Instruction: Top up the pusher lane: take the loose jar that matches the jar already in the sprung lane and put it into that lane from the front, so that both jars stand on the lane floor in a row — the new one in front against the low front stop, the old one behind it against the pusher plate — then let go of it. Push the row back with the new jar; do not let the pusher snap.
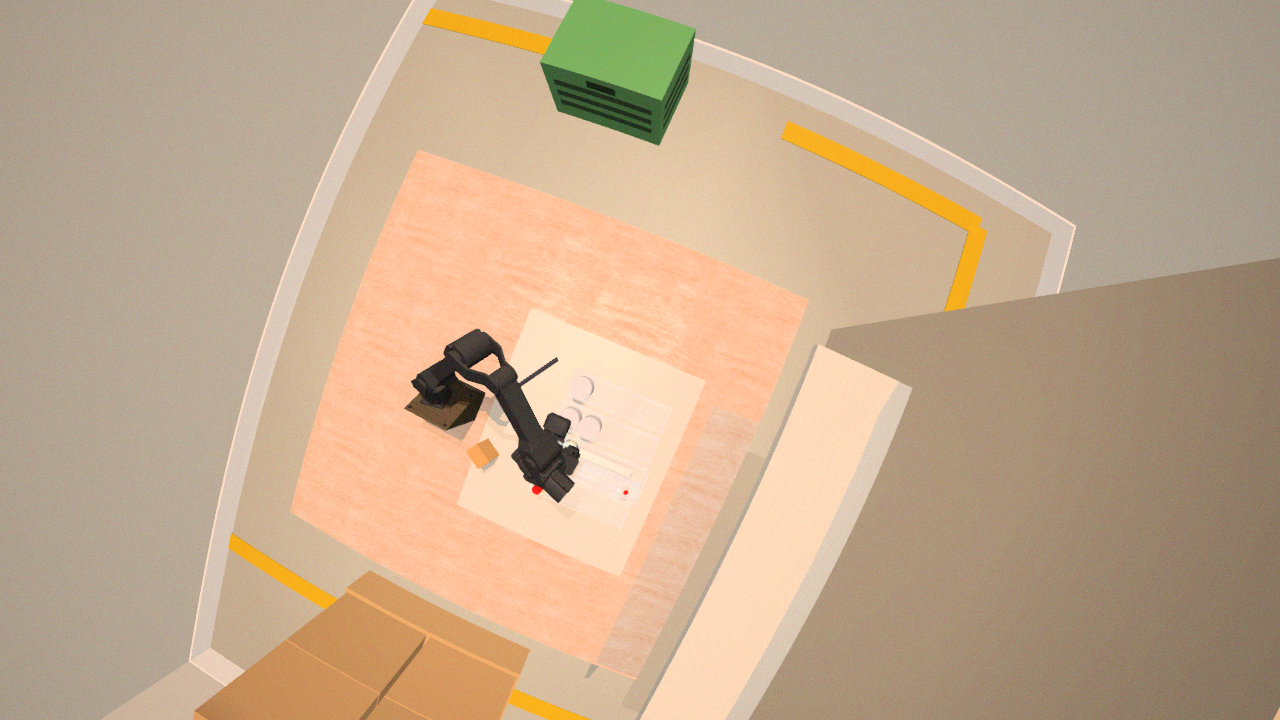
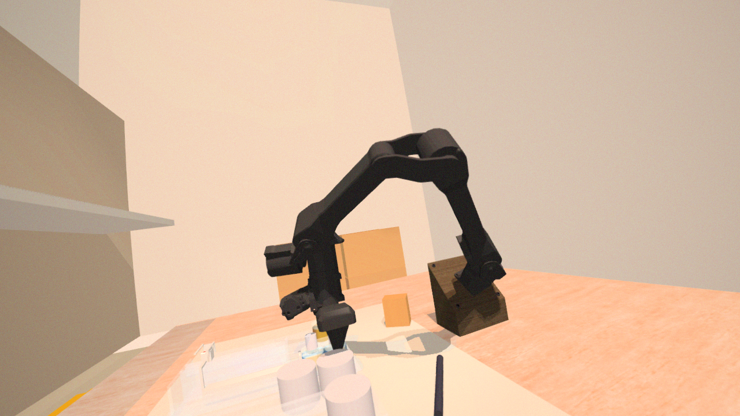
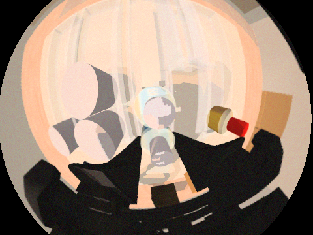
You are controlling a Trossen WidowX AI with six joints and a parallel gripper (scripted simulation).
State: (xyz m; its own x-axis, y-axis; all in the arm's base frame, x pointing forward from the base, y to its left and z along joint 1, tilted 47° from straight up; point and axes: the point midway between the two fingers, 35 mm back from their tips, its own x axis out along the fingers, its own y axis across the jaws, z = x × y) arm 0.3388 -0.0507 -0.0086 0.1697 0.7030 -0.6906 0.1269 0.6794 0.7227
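From above, arm point(image 1: 519, 411) reaches over pale mat point(image 1: 662, 394) w/ gripper point(image 1: 559, 479) at clear lanes; exterior view: fingers point(image 2: 337, 337) point down behind three pale cylinders point(image 2: 325, 382); wrist cam: gripper point(image 3: 158, 153) clenched on clear jar point(image 3: 158, 145), second clear jar point(image 3: 158, 109) just ahead, red-capped jar point(image 3: 227, 122) standing to right.

The black six-joint robot arm point(image 2: 393, 160) arched high from its base, elbow uppermost, forearm sloping down. Its black parallel-jaw gripper point(image 2: 337, 338) pointed straight down, fingers clamped on a small clear glass jar point(image 3: 159, 145).
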